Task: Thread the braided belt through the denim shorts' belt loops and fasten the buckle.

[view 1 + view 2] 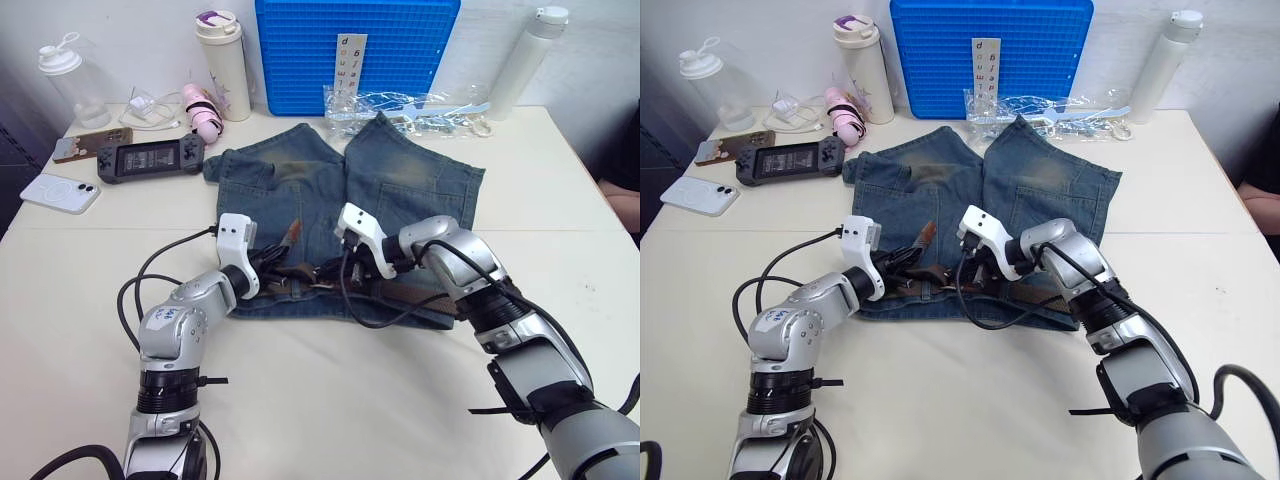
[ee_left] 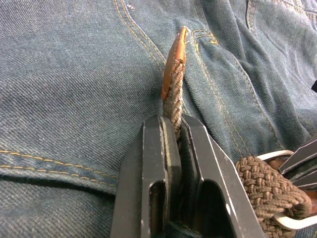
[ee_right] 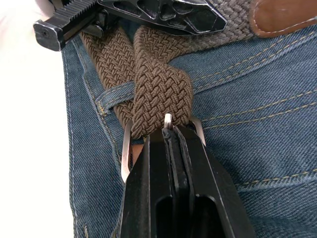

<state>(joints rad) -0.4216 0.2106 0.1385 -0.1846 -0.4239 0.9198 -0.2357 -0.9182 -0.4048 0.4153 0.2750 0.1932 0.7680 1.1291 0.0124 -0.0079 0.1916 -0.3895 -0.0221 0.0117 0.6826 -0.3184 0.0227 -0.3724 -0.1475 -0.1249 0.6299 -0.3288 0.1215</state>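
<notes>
The right tool (image 3: 171, 130) is pinching the buckle (image 3: 126, 153) steady while the left tool (image 2: 174, 130) is gripping the belt (image 3: 158, 84) near its tip, apparently for fastening over the shorts (image 1: 400, 190).

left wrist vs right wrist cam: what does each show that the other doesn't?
Left wrist: the left pincer shut on the braided belt just below its leather tip, which stands up over the denim shorts.
Right wrist: the right pincer shut at the buckle, and a belt loop.
Both: braided strap and denim.
</notes>
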